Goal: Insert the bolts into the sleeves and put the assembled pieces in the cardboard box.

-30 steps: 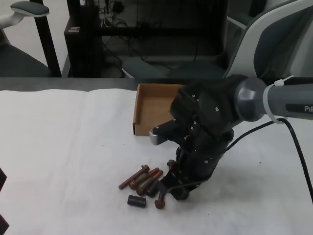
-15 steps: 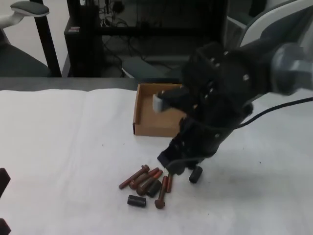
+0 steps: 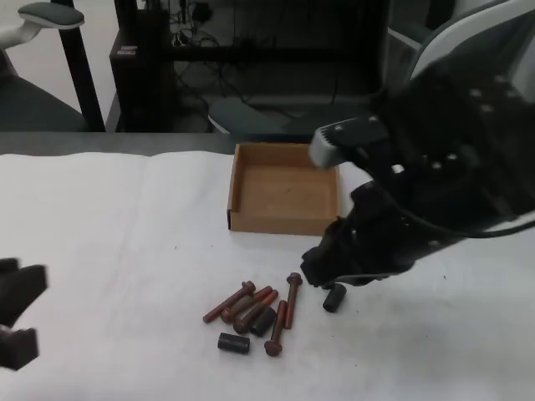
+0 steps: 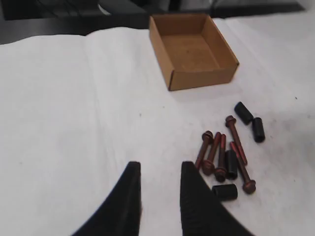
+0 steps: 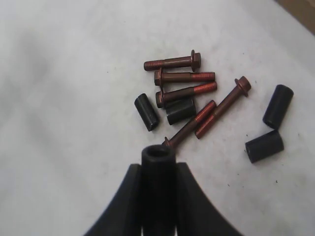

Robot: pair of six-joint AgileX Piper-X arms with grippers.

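Observation:
Several copper-coloured bolts (image 3: 251,307) lie in a loose pile on the white cloth, in front of the open cardboard box (image 3: 284,219). Black sleeves lie among them (image 5: 146,112) and a pair lies off to one side (image 5: 264,146). My right gripper (image 5: 158,196) hangs above the pile, shut on one black sleeve (image 5: 157,162) that stands upright between its fingers. The right arm (image 3: 418,209) covers the bench to the right of the box. My left gripper (image 4: 160,194) is open with nothing in it, high over the cloth at the near left, well short of the bolts (image 4: 221,152).
The box (image 4: 202,77) has nothing in it. White cloth (image 3: 109,234) covers the bench, bare on the left half. Chairs and dark furniture stand beyond the far edge.
The right arm has risen off the pile and swung to the right, carrying a sleeve. The left gripper has come further into the high view at the lower left edge.

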